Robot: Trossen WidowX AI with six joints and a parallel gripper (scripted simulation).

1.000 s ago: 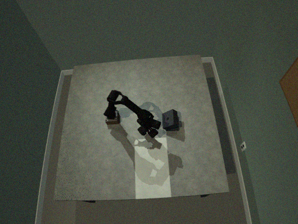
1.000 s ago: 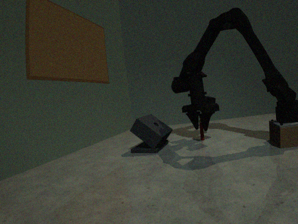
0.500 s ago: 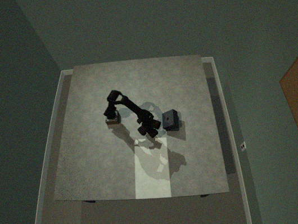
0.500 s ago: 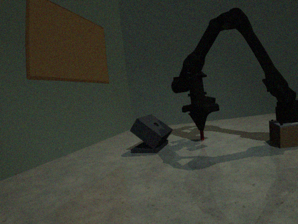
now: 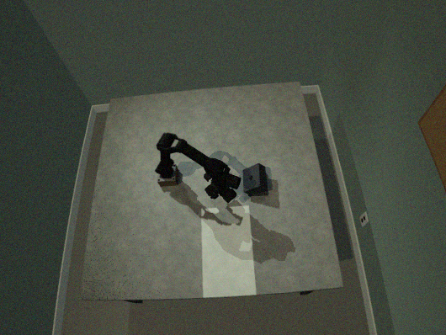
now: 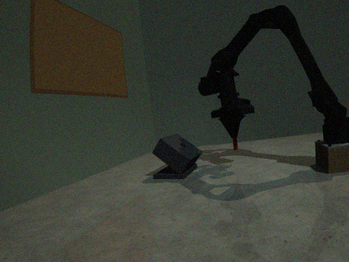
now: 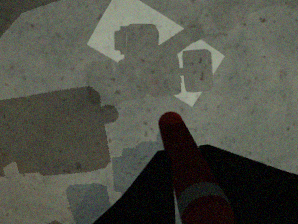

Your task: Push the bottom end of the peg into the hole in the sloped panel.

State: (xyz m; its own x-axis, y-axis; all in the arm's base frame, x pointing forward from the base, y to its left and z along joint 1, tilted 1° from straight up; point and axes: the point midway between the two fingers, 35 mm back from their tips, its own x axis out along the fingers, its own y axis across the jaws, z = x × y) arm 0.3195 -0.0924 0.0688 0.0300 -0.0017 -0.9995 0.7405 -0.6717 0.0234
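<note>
The red peg (image 6: 235, 144) (image 7: 192, 165), round with a grey band, is held upright and clear of the table. My gripper (image 6: 234, 137) (image 7: 183, 158) is shut on its upper part, with the lower end sticking out below the fingertips. In the top view the arm hides the peg. The dark grey sloped panel (image 5: 255, 185) (image 6: 171, 151) stands to the right of the gripper in the top view and to its left in the exterior view. Its face has one small dark hole (image 5: 251, 178) (image 6: 182, 144); the hole's shape is too dim to tell. The wrist view does not show the panel.
The panel rests on a dark base plate (image 6: 168, 176). The arm's base (image 5: 168, 182) (image 6: 336, 158) stands on the table (image 5: 147, 252) (image 6: 132, 224) on the far side of the gripper from the panel. Arm shadows and bright light patches cross the table top.
</note>
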